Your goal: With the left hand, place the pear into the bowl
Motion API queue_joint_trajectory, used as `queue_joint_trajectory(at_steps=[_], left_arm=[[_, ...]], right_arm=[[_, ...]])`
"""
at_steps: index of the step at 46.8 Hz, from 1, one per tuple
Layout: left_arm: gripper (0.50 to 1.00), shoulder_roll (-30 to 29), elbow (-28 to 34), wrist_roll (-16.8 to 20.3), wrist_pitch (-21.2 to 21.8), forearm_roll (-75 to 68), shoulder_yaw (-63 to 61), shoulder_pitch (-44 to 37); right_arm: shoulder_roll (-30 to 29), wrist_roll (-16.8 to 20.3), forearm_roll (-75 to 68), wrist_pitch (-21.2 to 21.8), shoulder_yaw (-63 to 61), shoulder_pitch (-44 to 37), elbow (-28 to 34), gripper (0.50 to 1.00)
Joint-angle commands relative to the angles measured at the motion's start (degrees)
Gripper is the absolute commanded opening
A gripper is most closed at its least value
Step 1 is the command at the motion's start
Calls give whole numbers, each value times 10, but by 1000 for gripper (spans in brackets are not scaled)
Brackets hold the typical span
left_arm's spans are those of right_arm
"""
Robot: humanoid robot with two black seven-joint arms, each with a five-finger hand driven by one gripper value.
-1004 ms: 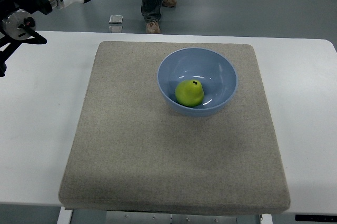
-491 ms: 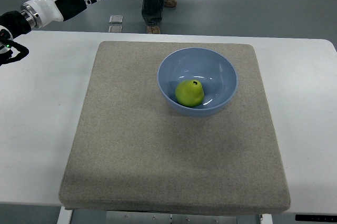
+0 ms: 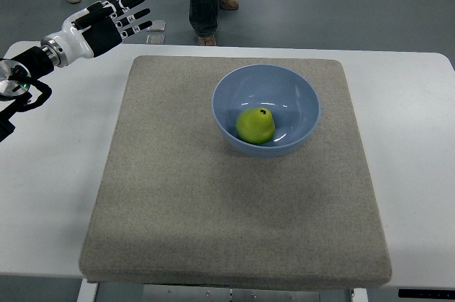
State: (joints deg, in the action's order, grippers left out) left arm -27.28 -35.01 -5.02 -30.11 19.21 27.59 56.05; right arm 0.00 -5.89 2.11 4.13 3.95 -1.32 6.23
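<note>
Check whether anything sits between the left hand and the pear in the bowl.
Nothing visible does. The left hand hovers open at the table's far left corner; only bare mat lies between it and the bowl holding the pear.

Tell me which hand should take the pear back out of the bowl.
Left, probably. The left hand is open over the table's far left corner and holds nothing; the right is out of view. The pear sits unobstructed in the blue bowl.

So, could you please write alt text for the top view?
A green pear sits inside a blue bowl on a grey mat covering a white table. The left robot hand, fingers spread and empty, shows at the upper left corner.
</note>
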Motion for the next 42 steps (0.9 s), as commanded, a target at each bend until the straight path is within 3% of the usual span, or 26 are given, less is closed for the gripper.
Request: queue_joint_trajectory(at_steps=[1, 42], left_arm=[[996, 1, -1, 0, 0, -2, -1, -1], [996, 1, -6, 1, -22, -5, -1, -2]], right_arm=[[0, 0, 0, 0, 0, 0, 0, 926], [0, 0, -1, 5, 0, 0, 1, 926]])
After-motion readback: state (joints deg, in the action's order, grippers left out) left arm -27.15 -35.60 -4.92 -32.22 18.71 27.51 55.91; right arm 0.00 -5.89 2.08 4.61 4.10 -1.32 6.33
